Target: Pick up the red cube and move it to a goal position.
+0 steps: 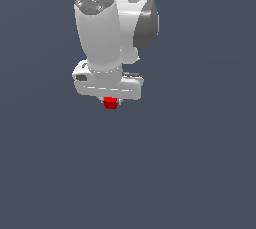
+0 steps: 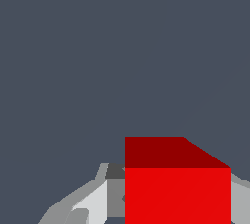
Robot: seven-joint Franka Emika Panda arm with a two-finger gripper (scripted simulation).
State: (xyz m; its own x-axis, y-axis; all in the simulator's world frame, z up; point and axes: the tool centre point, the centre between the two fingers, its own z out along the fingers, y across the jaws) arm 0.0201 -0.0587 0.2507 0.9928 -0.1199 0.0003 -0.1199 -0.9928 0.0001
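Note:
The red cube (image 1: 110, 103) is small and bright red. In the exterior view it sits right under the white hand of my gripper (image 1: 110, 102), between the short fingers, which are mostly hidden by the hand. In the wrist view the cube (image 2: 177, 184) fills the space between the grey fingers (image 2: 115, 193), which press against its sides. The gripper is shut on the cube. Whether the cube rests on the floor or is lifted cannot be told.
A plain dark grey-blue surface (image 1: 190, 163) fills both views. The white arm (image 1: 100, 33) rises above the gripper. No goal marker shows.

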